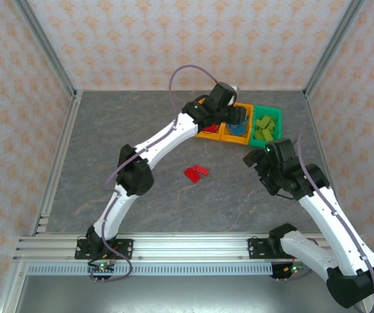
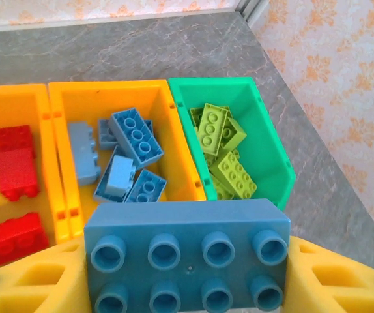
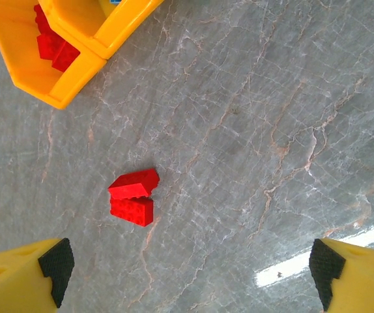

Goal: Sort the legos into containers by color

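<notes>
Above middle bin, left claw grips blue brick; right claw spread wide.

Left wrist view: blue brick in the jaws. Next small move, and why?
Probably nudge the left gripper forward and open it: the blue studded plastic brick it holds seems over the near wall of the middle orange plastic bin, which already holds the blue bricks.

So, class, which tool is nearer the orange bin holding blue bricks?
Left. The left tool, gripping a blue brick, hangs right above that orange bin; the open right tool sits apart, toward the arm bases, over the table.
</notes>
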{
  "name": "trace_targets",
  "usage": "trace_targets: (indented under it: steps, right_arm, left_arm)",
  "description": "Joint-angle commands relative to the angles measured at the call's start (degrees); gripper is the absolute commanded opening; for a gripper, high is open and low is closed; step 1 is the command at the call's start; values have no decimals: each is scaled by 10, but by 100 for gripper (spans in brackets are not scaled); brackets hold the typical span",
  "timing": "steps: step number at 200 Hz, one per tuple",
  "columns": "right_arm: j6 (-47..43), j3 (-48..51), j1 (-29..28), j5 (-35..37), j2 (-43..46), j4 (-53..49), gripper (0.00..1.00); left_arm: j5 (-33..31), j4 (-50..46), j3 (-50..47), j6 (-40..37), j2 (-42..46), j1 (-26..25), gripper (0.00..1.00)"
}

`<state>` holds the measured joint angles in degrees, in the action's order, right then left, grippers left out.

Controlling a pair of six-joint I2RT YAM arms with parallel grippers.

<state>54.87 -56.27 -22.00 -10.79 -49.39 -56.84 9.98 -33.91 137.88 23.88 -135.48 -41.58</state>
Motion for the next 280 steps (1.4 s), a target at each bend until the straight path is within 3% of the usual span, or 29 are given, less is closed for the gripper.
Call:
trace_targets:
  steps: [1, 33, 63, 80, 114, 131, 175, 199, 245, 280]
  right_arm:
    - [20, 17, -4, 6, 31, -47, 95]
    - [53, 38, -6, 19, 111, -93, 94]
    - [75, 46, -6, 47, 178, -125, 95]
    - [64, 43, -6, 52, 176, -134, 96]
    - [22, 30, -5, 50, 124, -130, 98]
    - [-1, 22, -6, 44, 90, -112, 98]
    - [-65, -3, -7, -8, -42, -38, 97]
    - [-81, -36, -41, -20, -132, 6, 97]
    - [-49, -100, -134, -60, -344, 106, 97]
    - [-54, -191, -178, -75, -505, 115, 99]
  left_arm:
    - [-10, 3, 64, 22, -58, 4, 48]
    - [-26, 24, 120, 15, -106, 8, 54]
    - [-15, 38, 139, 5, -114, 8, 77]
    - [-7, 31, 140, -9, -101, 8, 83]
    - [-5, -47, 116, -58, -32, 8, 84]
    - [-3, -61, 50, -76, 46, 7, 83]
    - [-10, 15, -252, -138, 331, 8, 84]
    - [-19, 16, -394, -178, 470, 8, 85]
    - [-36, -57, -643, -250, 728, 8, 87]
    - [-24, -139, -751, -318, 890, 8, 93]
